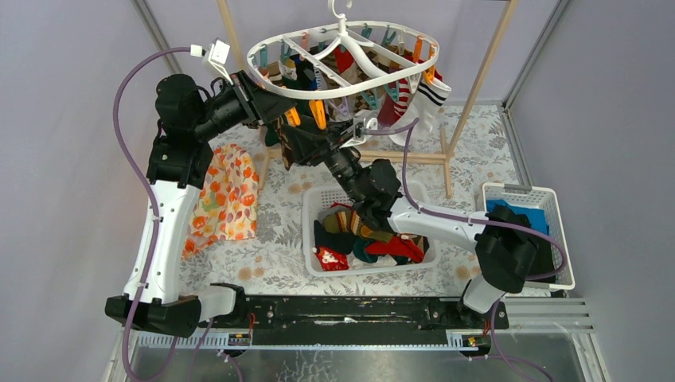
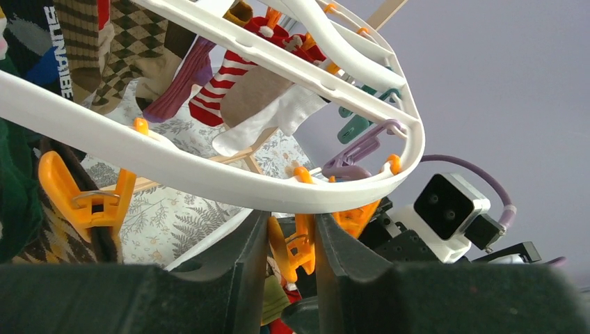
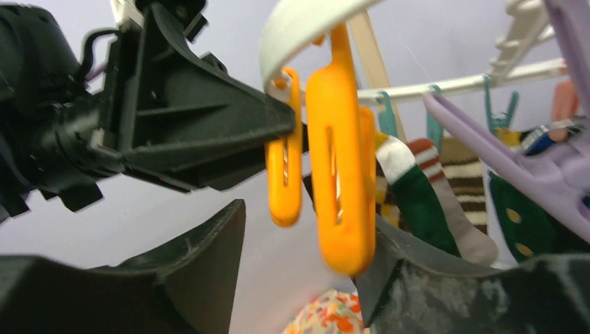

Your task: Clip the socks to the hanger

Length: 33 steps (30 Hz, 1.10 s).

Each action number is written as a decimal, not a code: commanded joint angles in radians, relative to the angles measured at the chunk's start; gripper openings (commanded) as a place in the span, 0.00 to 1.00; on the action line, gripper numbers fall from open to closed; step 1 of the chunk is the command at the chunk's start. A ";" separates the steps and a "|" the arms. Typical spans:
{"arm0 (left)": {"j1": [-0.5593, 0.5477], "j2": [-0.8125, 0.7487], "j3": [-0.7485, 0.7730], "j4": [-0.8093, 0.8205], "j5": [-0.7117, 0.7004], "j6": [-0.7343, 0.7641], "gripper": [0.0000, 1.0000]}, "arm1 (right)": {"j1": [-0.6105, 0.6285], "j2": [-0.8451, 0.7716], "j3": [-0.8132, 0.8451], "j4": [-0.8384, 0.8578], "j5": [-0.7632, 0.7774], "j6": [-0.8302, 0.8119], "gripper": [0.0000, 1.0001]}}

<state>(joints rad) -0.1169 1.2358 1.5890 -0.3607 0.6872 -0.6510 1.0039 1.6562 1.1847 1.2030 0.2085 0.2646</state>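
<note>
The white oval hanger [image 1: 342, 60] hangs at the back with several socks [image 1: 402, 95] clipped to it. More socks [image 1: 374, 243] lie in a white basket [image 1: 312, 208]. My left gripper [image 1: 278, 111] is at the hanger's near-left rim. In the left wrist view, the left gripper [image 2: 292, 226] is shut on an orange clip [image 2: 300, 247] under the hanger rim [image 2: 229, 188]. Just beneath is my right gripper [image 1: 301, 147]. In the right wrist view, the right gripper [image 3: 306, 229] is open, with two orange clips [image 3: 341, 174] hanging between its fingers. A green and yellow sock [image 3: 410, 195] hangs behind them.
An orange floral cloth [image 1: 227, 191] lies on the table at the left. A second white basket [image 1: 549, 199] with blue and black clothes stands at the right. A pale wooden rack [image 1: 477, 79] carries the hanger. Purple and teal clips [image 2: 358, 149] dangle nearby.
</note>
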 commanded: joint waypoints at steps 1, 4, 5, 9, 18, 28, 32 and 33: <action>-0.002 -0.018 0.004 0.039 -0.044 0.034 0.00 | 0.013 -0.116 -0.043 -0.061 0.055 -0.026 0.70; -0.003 -0.024 -0.002 0.043 -0.036 0.035 0.00 | 0.012 -0.211 -0.095 -0.198 0.099 -0.043 0.91; -0.003 -0.027 -0.005 0.049 -0.034 0.033 0.00 | 0.012 -0.240 -0.120 -0.237 0.112 -0.043 0.98; -0.001 -0.032 -0.015 0.052 -0.026 0.035 0.00 | 0.011 -0.382 -0.208 -0.486 0.206 -0.003 1.00; -0.001 -0.042 -0.024 0.045 -0.009 0.042 0.00 | -0.052 -0.688 -0.309 -1.277 0.366 0.236 1.00; -0.001 -0.044 -0.034 0.043 -0.009 0.040 0.00 | -0.183 -0.641 -0.332 -1.688 0.236 0.319 0.82; -0.001 -0.042 -0.034 0.039 -0.005 0.045 0.00 | -0.184 -0.652 -0.393 -1.601 0.058 0.242 0.77; 0.000 -0.041 -0.032 0.038 -0.003 0.043 0.00 | -0.184 -0.649 -0.399 -1.568 -0.001 0.212 0.75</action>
<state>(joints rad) -0.1169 1.2095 1.5627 -0.3557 0.6739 -0.6258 0.8276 1.0222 0.8116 -0.4149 0.4026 0.5419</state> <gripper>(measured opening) 0.324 0.781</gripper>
